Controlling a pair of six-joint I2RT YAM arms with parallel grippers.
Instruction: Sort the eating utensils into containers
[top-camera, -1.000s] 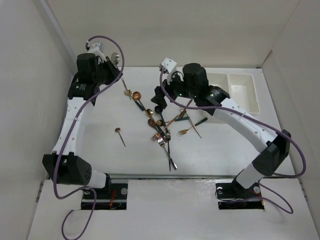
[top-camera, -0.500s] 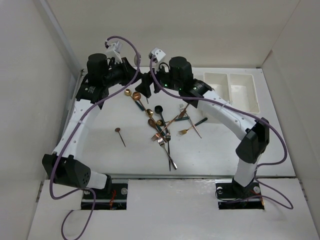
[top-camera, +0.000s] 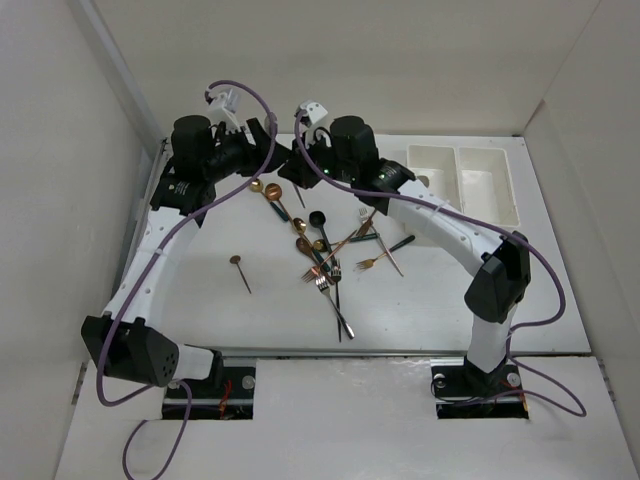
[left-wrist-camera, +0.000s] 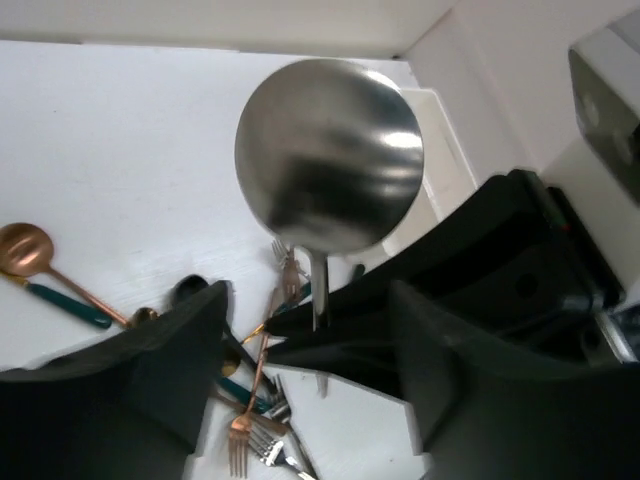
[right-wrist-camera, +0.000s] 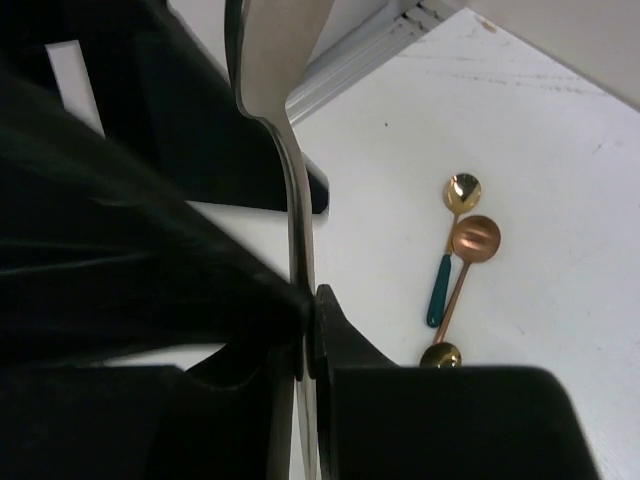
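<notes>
A silver spoon (left-wrist-camera: 330, 165) hangs in the air at the back of the table, bowl up. My right gripper (right-wrist-camera: 310, 330) is shut on its thin handle (right-wrist-camera: 298, 200). My left gripper (left-wrist-camera: 310, 400) is open, its fingers (left-wrist-camera: 120, 380) standing either side of that handle without touching it. From above, the left gripper (top-camera: 272, 150) and the right gripper (top-camera: 295, 172) meet tip to tip. Several more eating utensils (top-camera: 325, 250) lie heaped mid-table. The two joined white containers (top-camera: 456, 170) sit at the back right.
A lone copper spoon (top-camera: 240, 270) lies left of the heap. A gold spoon with a green handle (right-wrist-camera: 452, 235) and a copper spoon (right-wrist-camera: 475, 240) lie side by side below the grippers. White walls close in the table on three sides.
Both arms came together at the back of the table. The right gripper closed on the silver spoon's handle, and the left gripper let go and opened.
</notes>
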